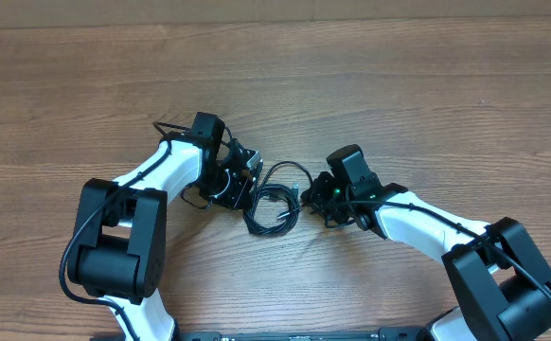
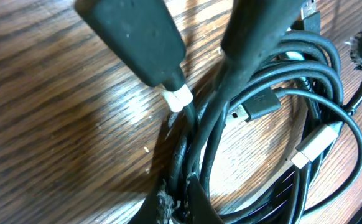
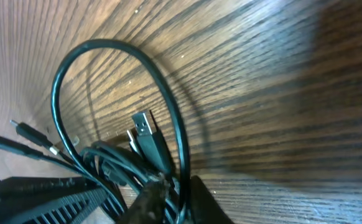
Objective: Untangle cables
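A tangled bundle of thin black cables lies on the wooden table between my two grippers. My left gripper sits at the bundle's left edge; in the left wrist view its fingers are shut on several cable strands, with a USB plug and a silver-tipped plug beside them. My right gripper is at the bundle's right edge; in the right wrist view its fingers are closing on a single cable, with its loop and a USB plug above.
The wooden table stretches on all sides. Both white arms reach in from the front, the left and the right. Thicker black cords run along the arms. The other gripper's black body shows low left in the right wrist view.
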